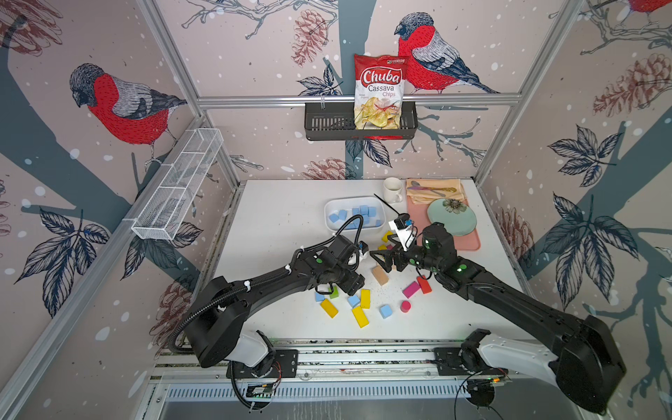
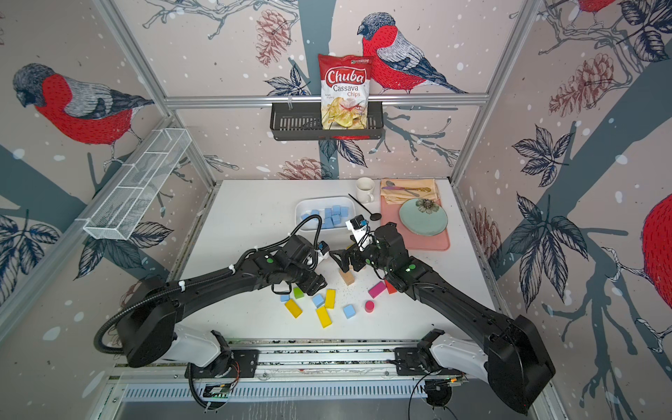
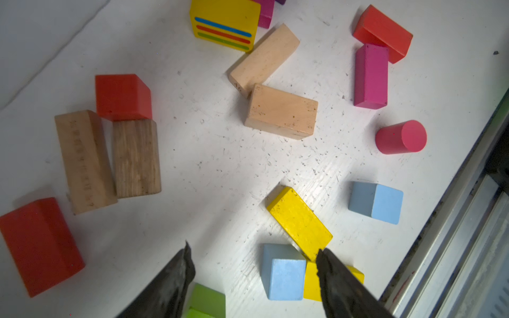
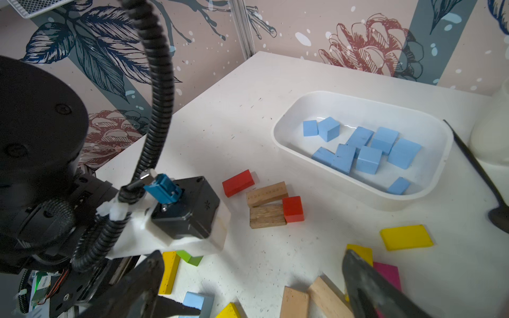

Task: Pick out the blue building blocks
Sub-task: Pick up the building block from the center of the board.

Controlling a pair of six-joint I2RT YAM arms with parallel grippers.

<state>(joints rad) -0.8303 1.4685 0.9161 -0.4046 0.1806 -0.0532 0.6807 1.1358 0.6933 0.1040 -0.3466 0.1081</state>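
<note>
On the white table [image 1: 276,218] we saw a white tray [image 4: 358,102] holding most blue building blocks [image 4: 367,159]; three lay loose. The left gripper [image 3: 253,249], fingers spread, flanked one blue cube [image 3: 283,272] — the touching yellow bar [image 3: 300,223] might snag a finger. The right gripper [image 4: 253,254] gaped empty.

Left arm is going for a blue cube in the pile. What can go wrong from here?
1. The blue cube touches a yellow bar and sits off-centre in the open left gripper; closing may pinch or drag the yellow bar too.
2. The open right gripper hangs close to the left arm's wrist camera; carrying the cube to the white tub could bump them together.
</note>
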